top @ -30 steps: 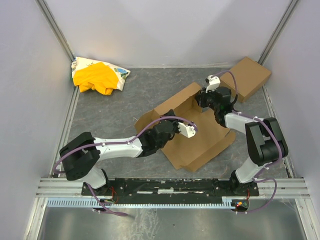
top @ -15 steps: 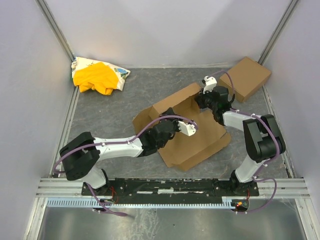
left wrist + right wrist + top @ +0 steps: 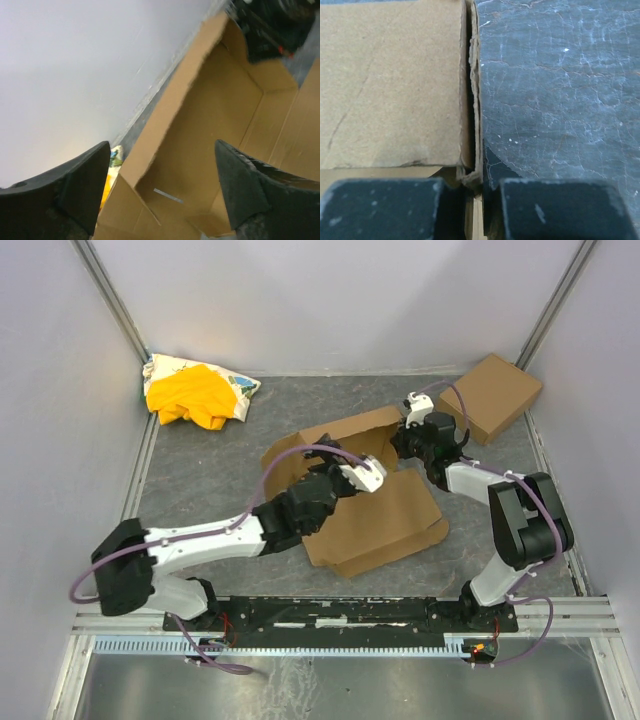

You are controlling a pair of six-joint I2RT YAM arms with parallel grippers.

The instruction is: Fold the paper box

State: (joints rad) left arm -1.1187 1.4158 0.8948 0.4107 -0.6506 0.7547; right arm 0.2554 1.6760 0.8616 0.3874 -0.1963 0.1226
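**A:** Here, mid-fold, the paper box [image 3: 385,520] lies at the centre of the table [image 3: 200,460], its long back wall raised on the 12 o'clock side. What do we fear most?

**B:** The pinch. Our right gripper [image 3: 482,187] is closed narrow on the thin wall edge at the box's 1 o'clock corner. In the right wrist view only a sliver of cardboard sits between the fingers [image 3: 380,205]. We judge that a sideways tug could slip it free or tear the ragged edge.

**A:** And the left gripper [image 3: 368,478]?

**B:** Spread wide and holding nothing, it hovers over the box's interior and faces the wall. If we push there without the right side bracing, the light sheet may slide toward 12 o'clock instead of creasing.

**A:** Anything nearby to snag?

**B:** The second cardboard box [image 3: 500,395] sits at 2 o'clock, near the right wrist. The cloth bundle [image 3: 195,390] at 10 o'clock is well apart. The bigger risk, we think, is the side flap [image 3: 283,455] at the wall's 9 o'clock end flopping outward and leaving the wall unlocked.
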